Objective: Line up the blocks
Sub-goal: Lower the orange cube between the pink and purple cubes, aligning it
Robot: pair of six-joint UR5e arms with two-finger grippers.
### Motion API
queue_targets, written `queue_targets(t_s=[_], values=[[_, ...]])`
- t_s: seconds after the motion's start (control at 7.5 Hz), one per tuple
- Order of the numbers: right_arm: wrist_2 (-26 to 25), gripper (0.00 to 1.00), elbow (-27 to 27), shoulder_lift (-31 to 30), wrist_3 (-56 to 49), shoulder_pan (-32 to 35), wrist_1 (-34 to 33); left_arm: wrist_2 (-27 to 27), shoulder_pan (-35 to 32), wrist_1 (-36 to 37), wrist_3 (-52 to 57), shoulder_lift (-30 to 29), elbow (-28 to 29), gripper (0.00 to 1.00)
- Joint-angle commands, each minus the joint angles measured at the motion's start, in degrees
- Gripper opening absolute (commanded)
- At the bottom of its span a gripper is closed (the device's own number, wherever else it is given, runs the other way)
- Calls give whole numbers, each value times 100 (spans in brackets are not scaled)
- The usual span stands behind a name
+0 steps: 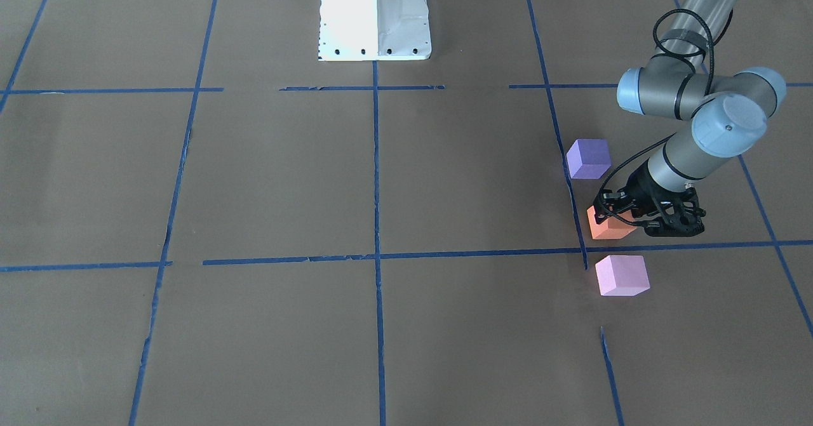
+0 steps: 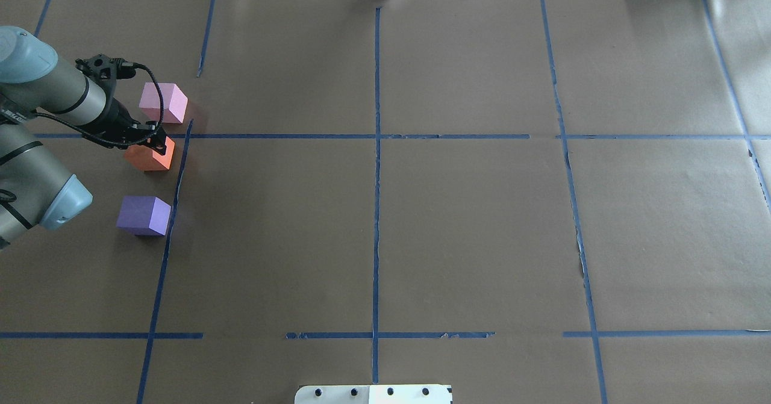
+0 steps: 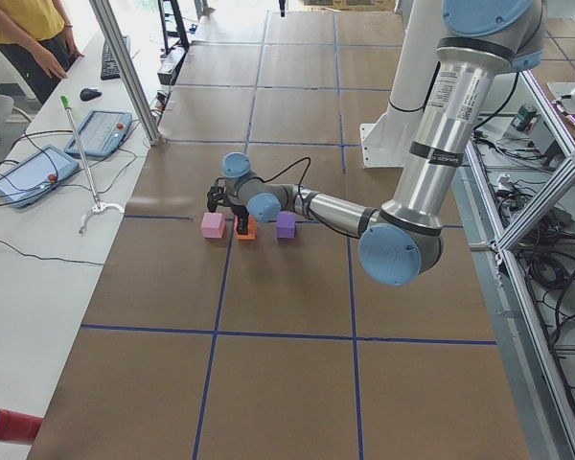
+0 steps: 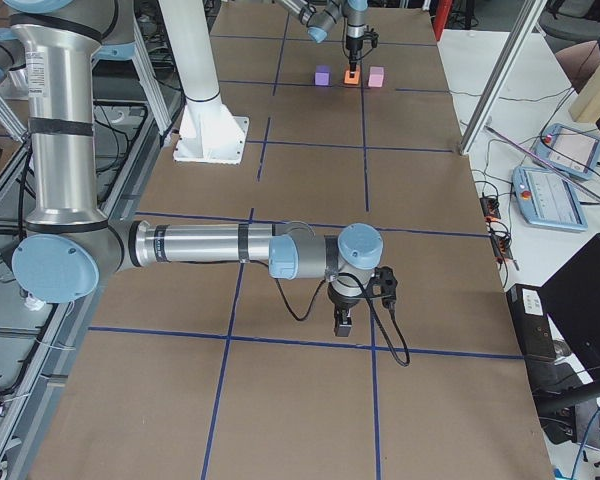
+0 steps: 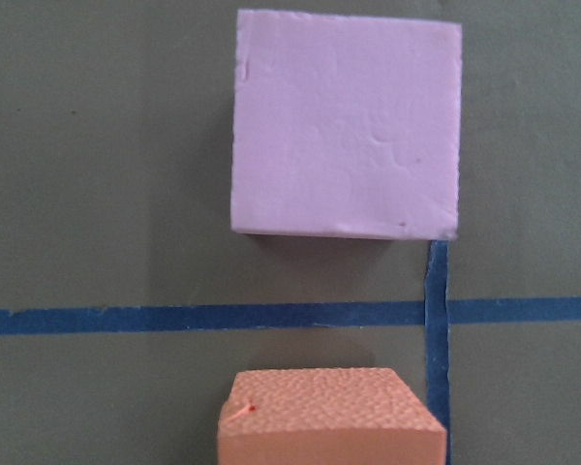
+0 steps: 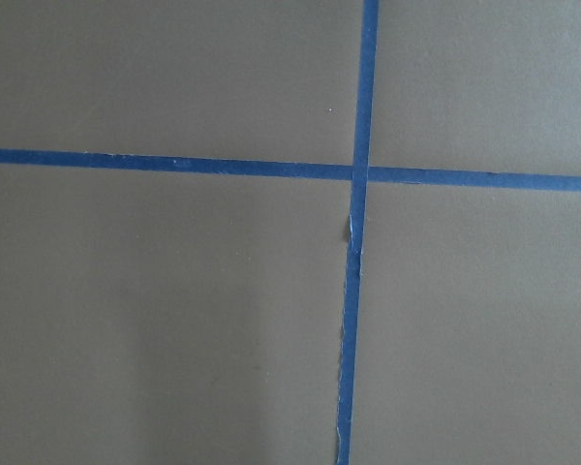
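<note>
Three foam cubes lie in a row on the brown paper at my left. The pink-lilac block (image 2: 163, 103) is farthest from my base, the orange block (image 2: 149, 155) in the middle, the violet-purple block (image 2: 144, 215) nearest. They also show in the front view: pink (image 1: 622, 275), orange (image 1: 608, 226), purple (image 1: 589, 159). My left gripper (image 2: 152, 141) is down over the orange block, which rests on the paper, and looks shut on it. The left wrist view shows the orange block (image 5: 331, 417) and the pink block (image 5: 347, 121). My right gripper (image 4: 344, 322) hangs low over bare paper; I cannot tell whether it is open or shut.
Blue tape lines (image 2: 376, 136) cross the paper in a grid; one runs just beside the row of blocks. The white robot base (image 1: 375, 13) stands at the table's middle. An operator (image 3: 29, 38), tablets and cables are on the side bench beyond the blocks.
</note>
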Motion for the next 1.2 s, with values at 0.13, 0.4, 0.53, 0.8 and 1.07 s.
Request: queue_targets(t_s=[0.13,0.4,0.53,0.8,1.07], values=[[0,100,0,0,0,0,3,0,25,-53,-190,0,6,26],[0,100,0,0,0,0,3,0,33,-62,-191,0,15,28],[0,100,0,0,0,0,-5,0,42,-62,-191,0,23,33],[0,100,0,0,0,0,3,9,51,-71,-173,0,58,94],[0,100,0,0,0,0,-5,9,69,-106,-165,8,85,100]])
